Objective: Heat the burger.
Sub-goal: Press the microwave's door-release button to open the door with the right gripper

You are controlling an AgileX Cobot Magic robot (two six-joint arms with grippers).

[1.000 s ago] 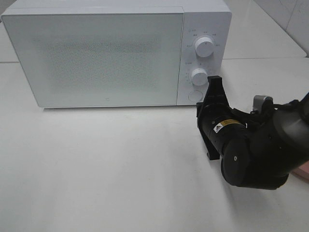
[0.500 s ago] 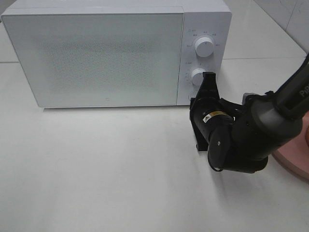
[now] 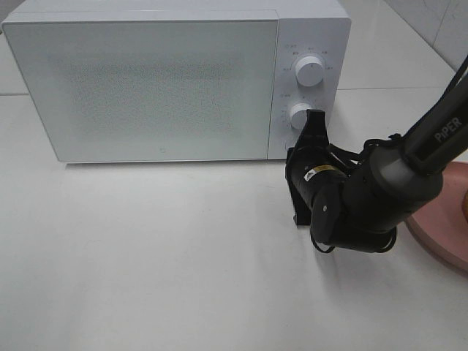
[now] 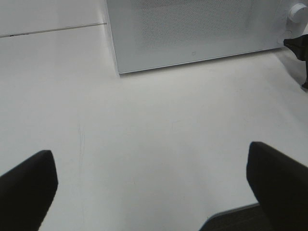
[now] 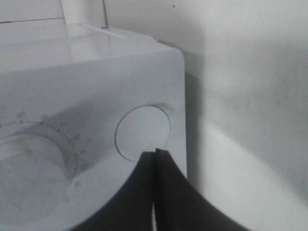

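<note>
The burger does not plainly show in any of my views, so I cannot tell how it looks or where it lies relative to either pair of jaws. A pink plate (image 3: 439,238) sits on the table (image 3: 146,256) at the far right, cut off by the frame and partly hidden behind my right arm. The part of it that shows has the edge of something reddish on it.

My right jaws (image 3: 316,117) are pressed together with nothing between them. They point at the control panel (image 3: 311,29) of the white microwave (image 3: 146,88). In the right wrist view the tips sit at the edge of the round button (image 5: 143,133) near the panel's corner. Whether they touch it I cannot tell. From the high view the tips lie just beside the lower dial (image 3: 298,115).

The microwave's door (image 3: 153,139) is shut, and its speckled front lets nothing inside show through.

My left jaws (image 4: 149,151) stand wide apart and hold nothing. They hang over bare table, well apart from the microwave's front.
</note>
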